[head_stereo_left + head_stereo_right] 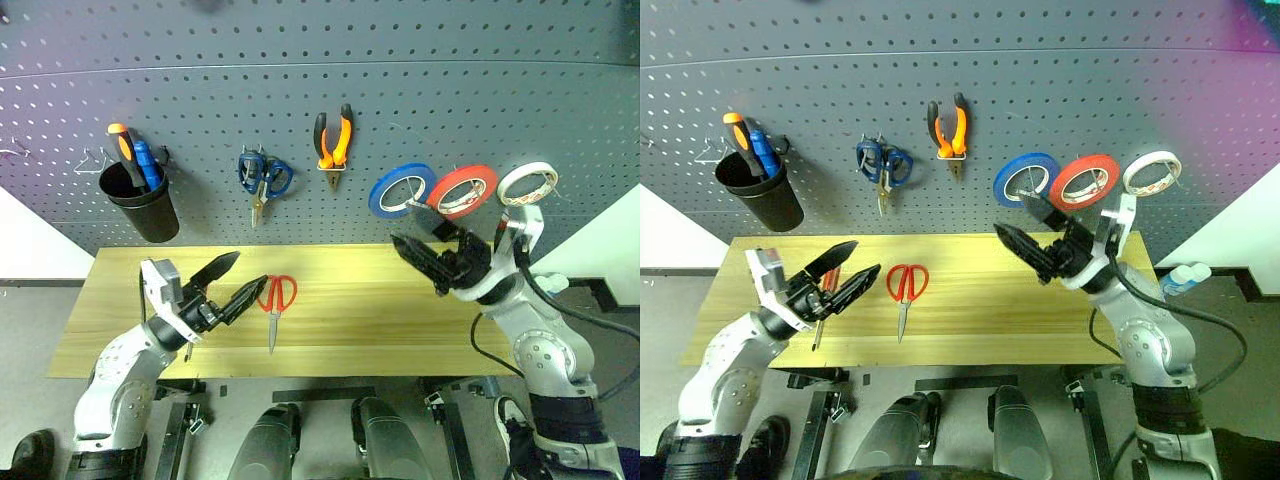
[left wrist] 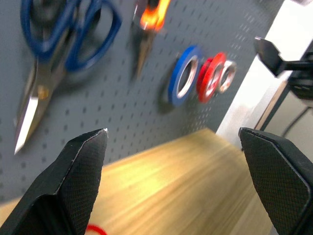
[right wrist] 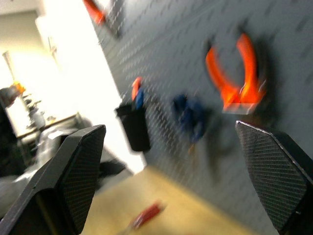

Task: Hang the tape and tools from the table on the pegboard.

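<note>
The red-orange tape (image 1: 480, 173) hangs on the dark grey pegboard (image 1: 300, 80), between a blue roll and a white one. The orange-and-black pliers (image 1: 331, 160) hang on a hook further left. On the light wood table (image 1: 380, 320) lie the red-handled scissors (image 1: 273, 318), blades toward the front edge. Left of them lies the slim red-handled screwdriver (image 1: 828, 283), partly hidden behind my left gripper (image 1: 250, 269). That gripper hovers open and empty well above the table. My right gripper (image 1: 412, 232) is open and empty in the air, below the blue and red rolls.
A black cup (image 1: 140, 205) on the board's left holds an orange and a blue screwdriver. Blue-handled scissors (image 1: 262, 178) hang beside the pliers. The blue roll (image 1: 385, 190) and the white roll (image 1: 520, 172) flank the red one. A small bottle (image 1: 1185, 275) stands beyond the table's right end.
</note>
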Robot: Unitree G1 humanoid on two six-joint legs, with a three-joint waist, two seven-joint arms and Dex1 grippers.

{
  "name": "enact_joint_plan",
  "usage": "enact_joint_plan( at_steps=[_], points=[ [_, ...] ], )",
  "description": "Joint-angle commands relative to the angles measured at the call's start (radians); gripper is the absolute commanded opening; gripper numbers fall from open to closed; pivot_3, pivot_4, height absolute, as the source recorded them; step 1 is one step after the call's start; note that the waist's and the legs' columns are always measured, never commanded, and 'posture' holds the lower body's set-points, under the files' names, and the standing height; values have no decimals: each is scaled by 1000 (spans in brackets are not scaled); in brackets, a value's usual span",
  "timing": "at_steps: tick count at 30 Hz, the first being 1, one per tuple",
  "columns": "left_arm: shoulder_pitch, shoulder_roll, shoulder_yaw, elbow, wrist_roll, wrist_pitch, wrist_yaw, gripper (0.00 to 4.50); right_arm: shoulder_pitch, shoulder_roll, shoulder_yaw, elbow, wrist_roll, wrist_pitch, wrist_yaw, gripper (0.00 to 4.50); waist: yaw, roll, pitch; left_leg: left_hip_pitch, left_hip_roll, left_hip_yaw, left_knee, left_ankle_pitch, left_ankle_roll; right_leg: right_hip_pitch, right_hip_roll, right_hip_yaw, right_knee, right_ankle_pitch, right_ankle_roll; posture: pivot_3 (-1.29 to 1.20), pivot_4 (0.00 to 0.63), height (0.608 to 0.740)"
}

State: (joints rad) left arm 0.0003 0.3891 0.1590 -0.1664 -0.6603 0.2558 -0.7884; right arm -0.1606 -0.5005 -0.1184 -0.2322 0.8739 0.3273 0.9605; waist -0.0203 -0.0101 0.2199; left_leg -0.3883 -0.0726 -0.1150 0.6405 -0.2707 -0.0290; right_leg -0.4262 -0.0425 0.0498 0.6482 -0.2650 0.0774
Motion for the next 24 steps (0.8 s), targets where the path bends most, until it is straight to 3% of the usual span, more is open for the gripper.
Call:
enact_joint_plan(
  at_steps=[1, 5, 8, 9, 12, 16, 22, 24],
  points=[
    [-43, -7, -52, 52, 68, 113, 121, 4500, 29, -50, 18, 4, -73, -56, 143, 4471, -1, 0, 0, -1, 0, 0, 3, -1, 1, 0, 0, -1, 0, 0, 0, -104, 151, 740],
    [-80, -2, -103, 55, 128, 195, 189, 4500, 37, -19, 12, 64, -104, -155, 257, 4471, -13, -2, -1, -2, 0, 1, 7, -1, 2, 2, 0, 0, 0, 2, 3, -105, 158, 740],
    [-107, 8, -144, 37, 194, 310, 291, 4500, 25, -18, 20, 81, -124, -144, 259, 4471, -21, -2, -1, -2, 0, 0, 8, -1, 2, 2, 0, 0, 0, 2, 3, -102, 164, 740],
    [-125, 30, -159, 32, 163, 440, 298, 4500, 21, -14, 25, 87, -136, -152, 264, 4471, -22, -2, -1, -2, 0, 0, 8, -1, 2, 2, 0, 0, 1, 2, 3, -99, 167, 740],
    [-166, 87, -191, 29, 139, 599, 264, 4500, 6, 0, 22, 96, -133, -142, 255, 4471, -28, -2, -1, -2, 0, 0, 7, -1, 2, 1, 0, 0, 1, 2, 3, -97, 172, 740],
    [-169, 114, -228, 6, 268, 636, 384, 4500, -2, 10, 19, 101, -127, -123, 249, 4471, -25, -2, -1, -1, 0, 0, 7, -1, 2, 1, 0, 0, 2, 2, 3, -98, 188, 740],
    [-232, -19, -240, -21, 295, 877, 553, 4500, -25, 34, 27, 130, -142, -123, 252, 4471, -19, -2, -1, -2, -1, 0, 8, -2, 2, 1, -1, 0, 1, 2, 3, -87, 199, 740],
    [-270, -78, -237, -6, 318, 885, 602, 4500, -40, 39, 25, 145, -146, -127, 254, 4471, -19, -2, -1, -2, -1, 0, 9, -2, 2, 1, -1, 0, 2, 2, 3, -87, 204, 740]
  ],
)
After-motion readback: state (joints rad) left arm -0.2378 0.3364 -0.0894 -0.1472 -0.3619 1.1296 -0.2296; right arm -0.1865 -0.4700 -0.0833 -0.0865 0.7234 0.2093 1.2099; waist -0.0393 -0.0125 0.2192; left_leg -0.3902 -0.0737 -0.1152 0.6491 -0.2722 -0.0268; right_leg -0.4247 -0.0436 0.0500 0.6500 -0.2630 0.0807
